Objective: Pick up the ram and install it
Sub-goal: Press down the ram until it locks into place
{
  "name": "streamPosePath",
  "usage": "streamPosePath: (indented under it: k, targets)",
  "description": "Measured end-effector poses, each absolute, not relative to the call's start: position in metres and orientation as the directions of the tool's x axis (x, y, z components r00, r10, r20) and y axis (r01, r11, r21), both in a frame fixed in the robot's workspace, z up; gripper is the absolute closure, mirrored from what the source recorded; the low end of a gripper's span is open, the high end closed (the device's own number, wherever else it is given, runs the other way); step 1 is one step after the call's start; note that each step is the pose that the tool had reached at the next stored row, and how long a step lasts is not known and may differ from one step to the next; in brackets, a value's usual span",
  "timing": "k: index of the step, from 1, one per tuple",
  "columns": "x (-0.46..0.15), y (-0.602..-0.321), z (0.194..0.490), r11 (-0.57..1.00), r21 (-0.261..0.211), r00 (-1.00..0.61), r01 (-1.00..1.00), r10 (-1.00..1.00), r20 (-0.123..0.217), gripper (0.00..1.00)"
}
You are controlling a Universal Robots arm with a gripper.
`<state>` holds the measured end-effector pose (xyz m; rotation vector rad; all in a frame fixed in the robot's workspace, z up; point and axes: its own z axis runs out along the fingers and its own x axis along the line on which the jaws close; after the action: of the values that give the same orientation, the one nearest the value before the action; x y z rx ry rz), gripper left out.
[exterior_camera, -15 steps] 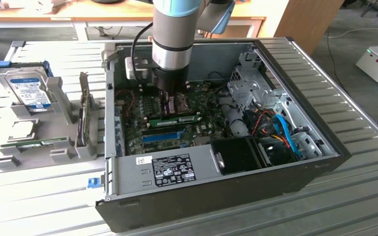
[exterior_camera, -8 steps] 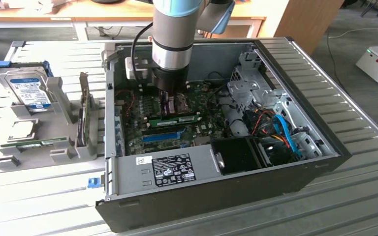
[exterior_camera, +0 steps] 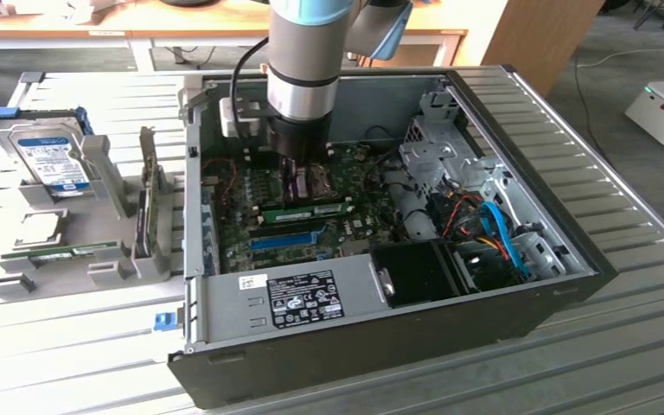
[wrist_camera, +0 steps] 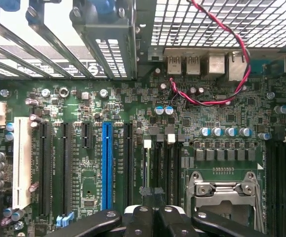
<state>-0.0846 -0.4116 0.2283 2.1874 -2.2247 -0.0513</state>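
In the wrist view the gripper sits closest, its black fingers pressed together with no gap between them, directly over the dark memory slots that run beside the CPU socket. A thin dark edge shows just ahead of the fingertips, but I cannot tell whether it is pinched or only touched from above. In the exterior view the ram lies lengthwise on the motherboard right under the gripper, upright on its edge and apparently lined up in a slot, just beyond the blue slot strip. I judge that the pick-up is done and the work is at the seating step, the stick being placed or pushed home. Seating of this kind calls for straight, even downward pressure along the stick's top edge, with the notch aligned and the end latches free to close; a tilt would jam one end. Farther out, a red and black cable loops near the rear ports. The arm reaches down into the open computer case, which lies on its side on the ribbed metal bench. Well apart, at the exterior view's left, a grey holder carries a hard drive and another green stick.
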Motion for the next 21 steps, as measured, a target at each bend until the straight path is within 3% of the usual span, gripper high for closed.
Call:
streamPosePath:
  k: [21]
  targets:
    - [-0.085,-0.412,0.269,0.017,0.038,-0.017,-0.999,-1.0,0.007,0.89]
